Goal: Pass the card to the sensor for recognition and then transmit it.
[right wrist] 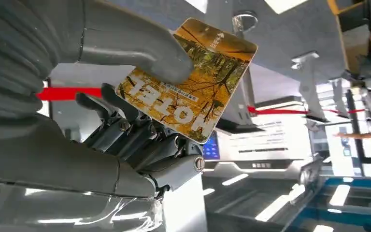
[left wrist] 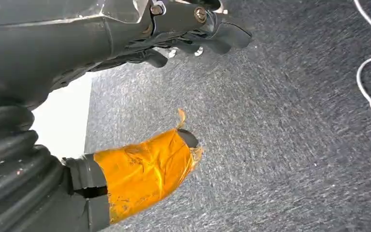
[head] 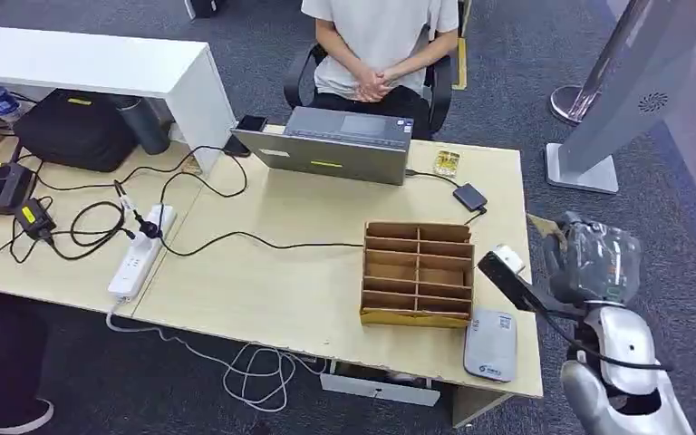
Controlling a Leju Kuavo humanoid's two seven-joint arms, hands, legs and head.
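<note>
Right robot hand (right wrist: pixel 125 111) pinches the card (right wrist: pixel 189 79) by one end between thumb and fingers, held off the tabletop (head: pixel 281 272) edge. Card looks thin, stiff, light, slick: keep your pinch near that end, face clear. Left robot hand (left wrist: pixel 183 29) hangs over carpet, fingers open, holding nothing.

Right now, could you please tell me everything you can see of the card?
The card is a thin, glossy rectangle printed with golden autumn trees, white lettering and a small arrow mark near one corner. It is flat and unbent, tilted in the air, pinched by the right robot hand, thumb on its printed face, darker fingers behind. Nothing else touches it.
</note>
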